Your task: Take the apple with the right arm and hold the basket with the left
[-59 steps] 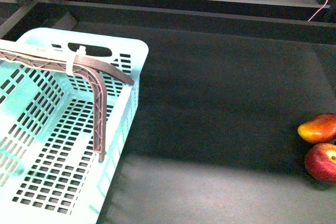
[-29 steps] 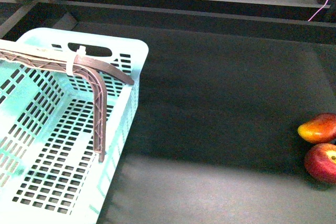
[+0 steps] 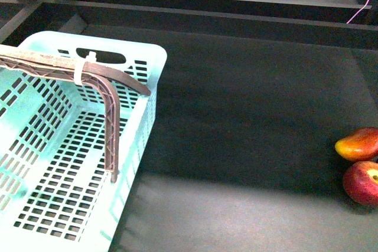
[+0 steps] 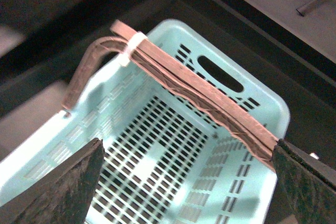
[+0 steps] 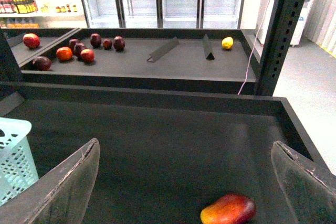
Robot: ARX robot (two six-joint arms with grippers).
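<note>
**A:** While the left gripper (image 4: 186,145) hangs over the basket (image 4: 262,95), how do its jaws stand?

**B:** Spread wide, with one finger (image 4: 63,187) at each side of the wrist view. They touch nothing. Below them the brown handle (image 4: 199,90) lies across the basket, with a white tie (image 4: 131,45) near its bend.

**A:** And the right gripper (image 5: 185,145)?

**B:** Spread wide too, and it grips nothing. It hangs over the dark table (image 5: 157,150), and a long orange-red fruit (image 5: 228,209) lies on the table below it.

**A:** Where is the apple (image 3: 361,183)?

**B:** In the front view it lies on the table at the far right, just beside that fruit, on the side nearer the robot. I cannot tell whether the two touch. The basket sits at the left, well apart from both.
</note>
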